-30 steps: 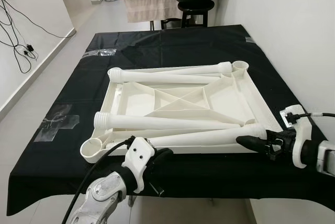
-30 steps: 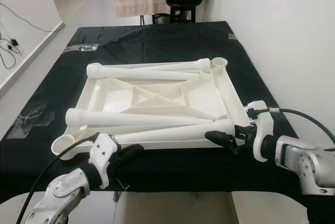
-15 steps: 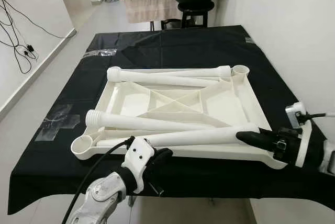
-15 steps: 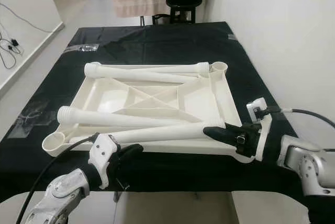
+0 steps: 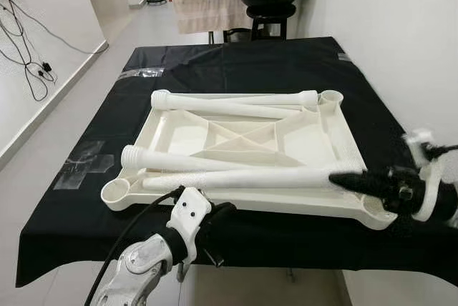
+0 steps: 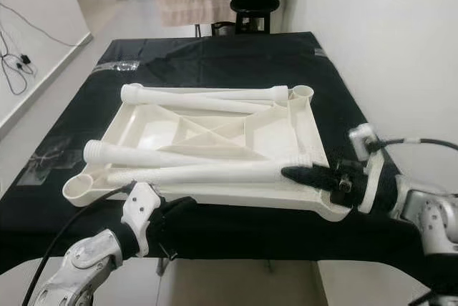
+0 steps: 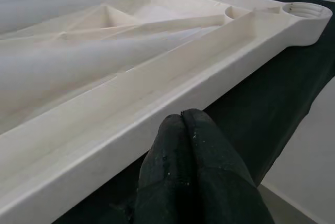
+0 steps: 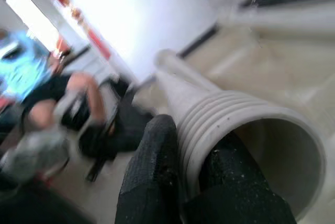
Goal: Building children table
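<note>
The right gripper pinched the threaded end of one leg, one finger inside the bore. Over the past second it had raised that end of the leg a little at the upturned tabletop's near edge; the socket beside it awaited the leg. The left gripper, fingers pressed together, sat by the near rim.

No legible text or labels.

Black cloth covers the work surface; grey tape patch at its 9 o'clock edge. Black stool and draped side table at 12 o'clock. Loose cables along wall, 10 o'clock.
</note>
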### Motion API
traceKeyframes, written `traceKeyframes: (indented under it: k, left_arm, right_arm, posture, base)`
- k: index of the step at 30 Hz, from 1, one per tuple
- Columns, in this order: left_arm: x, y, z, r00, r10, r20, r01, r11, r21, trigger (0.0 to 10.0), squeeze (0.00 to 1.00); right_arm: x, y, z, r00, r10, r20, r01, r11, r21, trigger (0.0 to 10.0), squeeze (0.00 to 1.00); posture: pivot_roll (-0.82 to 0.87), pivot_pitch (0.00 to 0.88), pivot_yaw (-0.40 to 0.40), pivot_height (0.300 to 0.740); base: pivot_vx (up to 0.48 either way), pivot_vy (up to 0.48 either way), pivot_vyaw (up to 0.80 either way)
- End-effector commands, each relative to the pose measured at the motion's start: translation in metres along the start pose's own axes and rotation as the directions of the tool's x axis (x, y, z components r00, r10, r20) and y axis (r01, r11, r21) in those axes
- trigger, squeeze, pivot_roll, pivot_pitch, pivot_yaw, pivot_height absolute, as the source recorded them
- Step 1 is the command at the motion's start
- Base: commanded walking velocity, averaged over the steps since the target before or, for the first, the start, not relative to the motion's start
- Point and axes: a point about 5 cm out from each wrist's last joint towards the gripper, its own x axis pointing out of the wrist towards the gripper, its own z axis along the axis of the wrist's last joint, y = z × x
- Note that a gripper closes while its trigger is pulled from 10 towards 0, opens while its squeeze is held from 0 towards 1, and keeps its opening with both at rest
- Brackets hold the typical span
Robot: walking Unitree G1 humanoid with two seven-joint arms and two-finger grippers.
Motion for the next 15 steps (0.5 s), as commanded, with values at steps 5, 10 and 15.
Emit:
traceKeyframes:
  k: [5,10,15]
  left_arm:
    - [-0.001,0.008,0.008,0.999,0.028,0.032,-0.027,0.999,-0.037,10.0,0.0]
    - [0.003,0.013,0.031,0.991,0.036,0.127,-0.023,0.994,-0.105,10.0,0.0]
    - [0.005,0.014,0.04,0.986,0.037,0.165,-0.015,0.991,-0.131,10.0,0.0]
  right_arm:
    - [-0.024,0.002,0.03,0.98,-0.02,0.199,0.028,0.999,-0.039,0.0,0.0]
    - [-0.037,0.006,0.043,0.955,-0.002,0.297,0.019,0.998,-0.054,0.0,0.0]
    - [-0.033,0.006,0.04,0.949,-0.001,0.316,0.02,0.998,-0.055,0.0,0.0]
  posture:
    - [-0.03,0.059,0.026,0.74]
    - [-0.03,0.058,0.032,0.74]
    - [-0.03,0.056,0.035,0.74]
  base:
    - [0.0,0.0,0.0]
    - [0.0,0.0,0.0]
    - [0.0,0.0,0.0]
